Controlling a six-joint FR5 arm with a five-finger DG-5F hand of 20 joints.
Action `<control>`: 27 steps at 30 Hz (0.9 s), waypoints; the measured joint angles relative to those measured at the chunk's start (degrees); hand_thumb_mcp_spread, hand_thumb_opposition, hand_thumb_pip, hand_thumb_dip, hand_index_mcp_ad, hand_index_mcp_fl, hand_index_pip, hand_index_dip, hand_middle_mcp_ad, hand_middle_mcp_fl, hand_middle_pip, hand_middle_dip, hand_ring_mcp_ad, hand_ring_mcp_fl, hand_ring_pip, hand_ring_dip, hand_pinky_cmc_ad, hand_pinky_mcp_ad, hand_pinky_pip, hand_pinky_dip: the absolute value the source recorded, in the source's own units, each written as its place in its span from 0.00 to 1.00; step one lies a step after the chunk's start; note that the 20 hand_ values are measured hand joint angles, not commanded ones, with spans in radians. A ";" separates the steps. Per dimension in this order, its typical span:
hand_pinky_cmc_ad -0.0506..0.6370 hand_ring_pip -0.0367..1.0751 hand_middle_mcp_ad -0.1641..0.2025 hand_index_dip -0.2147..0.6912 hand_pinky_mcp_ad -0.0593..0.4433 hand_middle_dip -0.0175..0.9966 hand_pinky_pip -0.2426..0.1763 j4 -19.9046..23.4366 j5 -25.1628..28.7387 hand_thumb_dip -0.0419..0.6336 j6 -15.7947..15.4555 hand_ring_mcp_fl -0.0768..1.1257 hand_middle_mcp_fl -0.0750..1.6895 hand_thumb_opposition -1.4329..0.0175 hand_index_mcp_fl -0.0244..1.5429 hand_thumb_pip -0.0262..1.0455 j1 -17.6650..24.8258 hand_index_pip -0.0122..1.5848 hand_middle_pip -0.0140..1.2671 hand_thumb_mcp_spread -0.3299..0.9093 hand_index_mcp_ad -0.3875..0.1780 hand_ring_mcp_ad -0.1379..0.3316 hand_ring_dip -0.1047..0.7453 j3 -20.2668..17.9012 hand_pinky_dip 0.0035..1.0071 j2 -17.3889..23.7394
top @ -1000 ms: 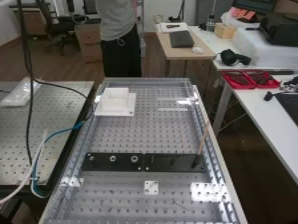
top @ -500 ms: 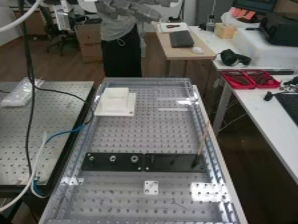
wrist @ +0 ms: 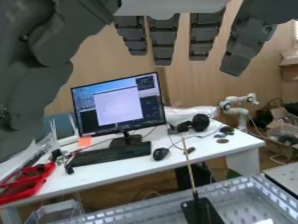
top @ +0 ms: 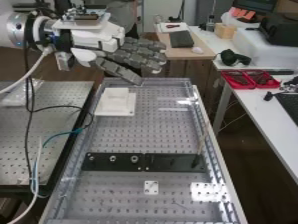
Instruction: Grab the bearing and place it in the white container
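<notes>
Hanging near the far end of the desk (top: 153,135), the hand (top: 136,52) was held with fingers partly curled, ring-like bearings (top: 134,159) were seated on a black plate (top: 159,162), a slanting rod (top: 202,140) was planted there, the white container (top: 116,104) was set beyond.

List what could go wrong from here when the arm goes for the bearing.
The small round parts sit in a row on the black plate, so the hand could nudge a neighbour or take the wrong one.
The thin stick rising from the plate's other end might get knocked by a wide approach.
The partly curled fingers could clip the white container if lowered carelessly.
</notes>
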 joint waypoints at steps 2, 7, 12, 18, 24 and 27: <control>0.68 0.10 0.69 0.31 0.71 0.10 0.33 1.35 1.18 0.11 0.90 0.06 0.04 0.51 0.02 0.42 -0.01 0.04 0.11 0.44 0.71 0.69 0.17 -1.76 0.25 -0.53; 0.68 0.10 0.68 0.31 0.71 0.11 0.32 4.28 3.28 0.14 3.21 0.06 0.04 0.49 0.02 0.48 -0.32 0.05 0.11 0.46 0.69 0.70 0.18 -4.95 0.25 -2.21; 0.68 0.10 0.69 0.31 0.71 0.11 0.32 7.23 5.37 0.23 5.17 0.06 0.04 0.48 0.03 0.55 -0.87 0.06 0.11 0.48 0.65 0.70 0.18 -7.34 0.25 -4.30; 0.67 0.10 0.69 0.35 0.71 0.12 0.32 9.48 7.25 0.30 6.08 0.06 0.04 0.47 0.04 0.61 -1.52 0.12 0.11 0.48 0.64 0.70 0.18 -8.74 0.25 -6.69; 0.67 0.10 0.68 0.38 0.71 0.12 0.32 10.88 8.77 0.34 5.92 0.06 0.04 0.46 0.04 0.63 -2.15 0.27 0.11 0.48 0.64 0.70 0.17 -9.06 0.25 -9.12; 0.68 0.10 0.68 0.38 0.71 0.12 0.32 11.61 9.48 0.37 6.08 0.06 0.04 0.46 0.04 0.63 -2.47 0.38 0.11 0.49 0.64 0.70 0.17 -9.11 0.25 -10.39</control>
